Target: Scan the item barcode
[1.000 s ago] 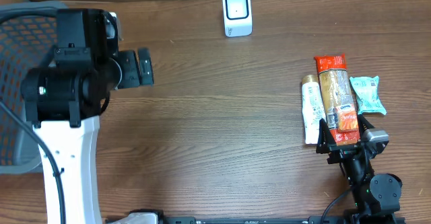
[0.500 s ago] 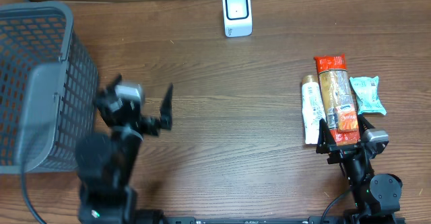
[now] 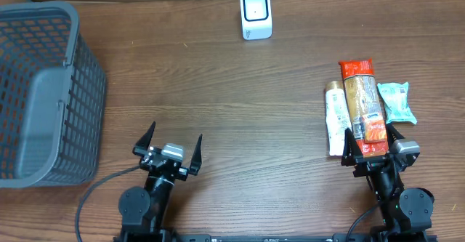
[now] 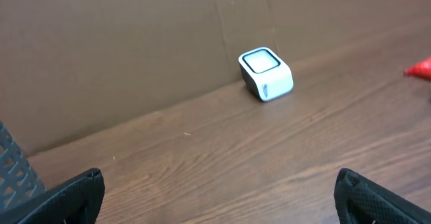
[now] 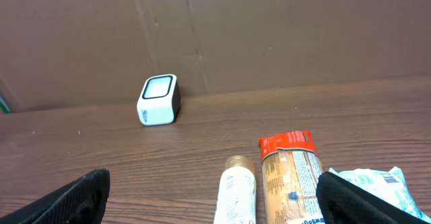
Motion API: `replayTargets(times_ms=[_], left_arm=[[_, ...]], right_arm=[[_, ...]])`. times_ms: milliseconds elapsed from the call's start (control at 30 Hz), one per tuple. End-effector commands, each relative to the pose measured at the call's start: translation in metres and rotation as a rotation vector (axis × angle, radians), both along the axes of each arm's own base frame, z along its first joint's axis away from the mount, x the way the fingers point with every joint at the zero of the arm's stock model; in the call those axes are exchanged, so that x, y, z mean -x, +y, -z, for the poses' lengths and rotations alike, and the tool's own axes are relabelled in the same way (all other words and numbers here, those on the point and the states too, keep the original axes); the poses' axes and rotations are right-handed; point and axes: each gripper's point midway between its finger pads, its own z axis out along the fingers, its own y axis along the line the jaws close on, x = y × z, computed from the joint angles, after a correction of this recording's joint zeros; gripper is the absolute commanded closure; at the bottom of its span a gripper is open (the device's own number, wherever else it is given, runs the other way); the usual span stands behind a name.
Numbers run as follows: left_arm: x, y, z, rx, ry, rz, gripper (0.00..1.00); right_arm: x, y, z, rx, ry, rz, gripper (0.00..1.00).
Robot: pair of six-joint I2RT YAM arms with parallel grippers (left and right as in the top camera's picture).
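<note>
while left gripper [image 3: 174, 131] and right gripper [image 3: 370, 134] gape wide, empty, i log a boxy white scanner [image 3: 256, 14] and a long glossy packet [image 3: 361, 100] on the woodgrain table [image 3: 240, 111].

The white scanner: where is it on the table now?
In the overhead view the scanner stands at the table's far edge, near the middle, with the basket to its left and the food packets to its right.

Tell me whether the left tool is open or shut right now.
Open. In the overhead view the left tool has its fingers spread wide apart, nothing held between them.
</note>
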Motion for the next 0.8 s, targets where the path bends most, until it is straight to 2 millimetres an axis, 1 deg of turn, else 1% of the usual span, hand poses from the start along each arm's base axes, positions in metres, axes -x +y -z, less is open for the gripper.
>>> replayTargets(times_ms=[0,67,767], left_arm=[[0.0023,-0.001,0.0195,-0.073,-0.013,0.012,0.0],[0.0031,-0.0007,0.0281,-0.065,-0.008,0.01,0.0],[0.0028,-0.0005,0.0276,-0.058,-0.009,0.009,0.0]], right_arm=[[-0.0003,-0.0018,0.0022,-0.001,-0.002,0.008,0.0],[-0.0003,-0.0018,0.0022,-0.001,-0.003,0.008,0.0],[-0.0003,-0.0018,0.0022,-0.001,-0.003,0.008,0.0]])
